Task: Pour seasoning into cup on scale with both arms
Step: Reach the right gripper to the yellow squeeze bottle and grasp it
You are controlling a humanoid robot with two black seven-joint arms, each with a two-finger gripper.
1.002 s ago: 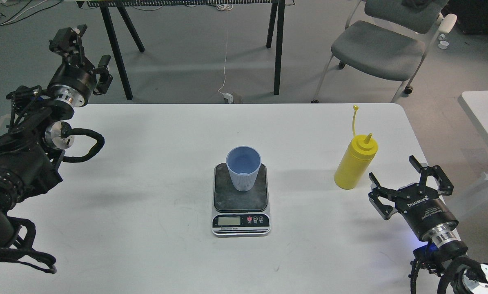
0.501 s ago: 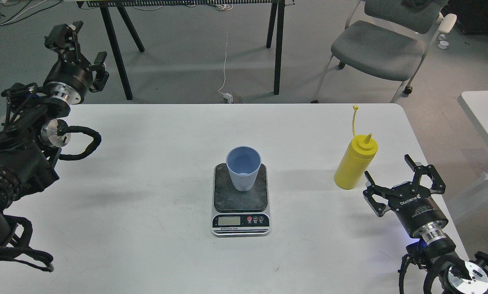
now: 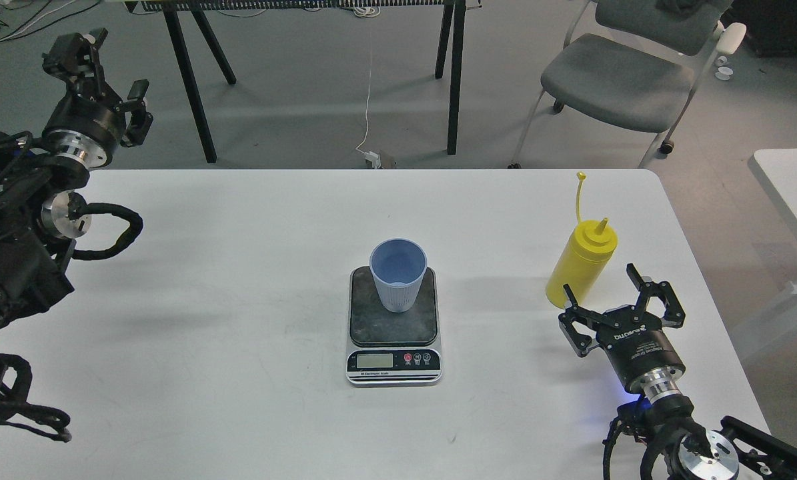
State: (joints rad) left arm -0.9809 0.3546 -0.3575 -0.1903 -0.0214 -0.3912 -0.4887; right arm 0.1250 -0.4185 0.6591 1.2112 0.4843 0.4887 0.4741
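The light blue ribbed cup point(image 3: 398, 273) stands upright and empty on the dark platform of the scale point(image 3: 393, 333) at the table's middle. The yellow seasoning bottle point(image 3: 580, 263) stands upright on the table at the right, its cap strap sticking up. My right gripper point(image 3: 601, 283) is open, just in front of the bottle's base, fingers apart and pointing at it, not touching. My left gripper point(image 3: 98, 63) is open and empty, raised beyond the table's far left corner.
The white table point(image 3: 238, 280) reaches from the left edge most of the way to the right edge. A grey chair point(image 3: 631, 73) and black table legs point(image 3: 191, 87) stand behind it. A second white table point(image 3: 795, 193) is at the right.
My right gripper has moved left and forward toward the yellow bottle, staying open. My left gripper has swung further left and up, away from the table.
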